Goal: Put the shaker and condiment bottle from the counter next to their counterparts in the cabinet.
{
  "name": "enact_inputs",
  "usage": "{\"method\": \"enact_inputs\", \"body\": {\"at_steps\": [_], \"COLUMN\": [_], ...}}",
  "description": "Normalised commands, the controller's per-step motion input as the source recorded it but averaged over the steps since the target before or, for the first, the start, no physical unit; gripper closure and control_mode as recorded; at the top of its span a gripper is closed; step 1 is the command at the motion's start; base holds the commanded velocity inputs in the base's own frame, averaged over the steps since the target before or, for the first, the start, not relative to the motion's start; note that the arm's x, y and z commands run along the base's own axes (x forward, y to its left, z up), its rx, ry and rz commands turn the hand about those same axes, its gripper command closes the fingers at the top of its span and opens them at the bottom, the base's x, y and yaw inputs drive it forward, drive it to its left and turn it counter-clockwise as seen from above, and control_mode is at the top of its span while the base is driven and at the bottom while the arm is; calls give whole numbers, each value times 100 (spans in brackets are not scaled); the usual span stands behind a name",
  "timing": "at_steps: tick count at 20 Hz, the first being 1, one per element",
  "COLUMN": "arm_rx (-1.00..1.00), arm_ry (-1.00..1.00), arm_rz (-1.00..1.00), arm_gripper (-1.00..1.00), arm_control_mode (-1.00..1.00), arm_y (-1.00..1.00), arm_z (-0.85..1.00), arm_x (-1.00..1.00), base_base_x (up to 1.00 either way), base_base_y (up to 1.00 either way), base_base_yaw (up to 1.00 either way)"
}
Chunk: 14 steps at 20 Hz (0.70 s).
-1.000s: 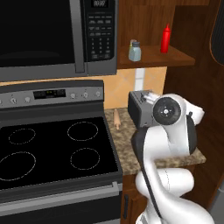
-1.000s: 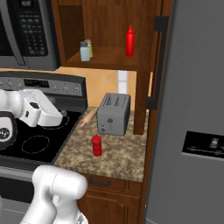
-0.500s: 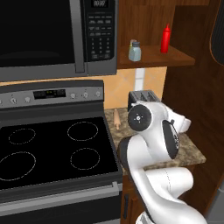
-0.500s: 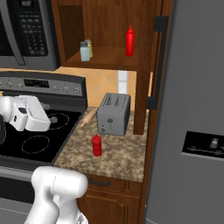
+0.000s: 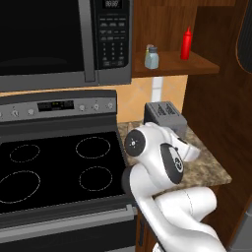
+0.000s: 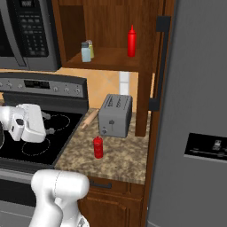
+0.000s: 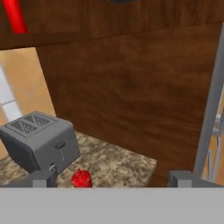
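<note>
The stubby red condiment bottle (image 6: 98,147) stands upright on the granite counter (image 6: 122,162), in front of the toaster. In the hand view the condiment bottle (image 7: 81,178) sits low between my fingertips, still some way off. The pale blue shaker (image 6: 85,52) stands on the cabinet shelf (image 6: 111,60), right beside the yellowish shaker (image 6: 91,48). The slim red bottle (image 6: 131,41) stands further right on that shelf. My gripper (image 6: 46,129) hangs open and empty over the stove's right edge, left of the condiment bottle, pointing across the counter; the open gripper (image 7: 113,179) holds nothing.
A grey toaster (image 6: 115,115) stands at the back of the counter, with a wooden rolling pin (image 6: 90,119) to its left. The black stovetop (image 5: 59,167) lies left, the microwave (image 5: 64,39) above it. A tall grey fridge (image 6: 195,111) and dark side panel close off the right.
The arm has folded down and leftward, bringing the hand lower toward the counter level. The gripper has stayed open; the bottles and shakers have not moved.
</note>
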Motion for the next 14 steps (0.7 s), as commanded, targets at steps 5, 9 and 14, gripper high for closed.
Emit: {"method": "enact_inputs", "body": {"at_steps": [5, 9, 14], "arm_rx": [0, 0, 0], "arm_ry": [-4, -4, 0], "arm_rz": [0, 0, 0], "arm_gripper": [-100, -100, -100], "arm_control_mode": [-100, -100, -100], "arm_y": [-30, -24, -3], "arm_z": [-50, -52, -44], "arm_x": [-4, -7, -20], "base_base_x": [0, 0, 0], "base_base_y": [0, 0, 0], "base_base_yaw": [0, 0, 0]}}
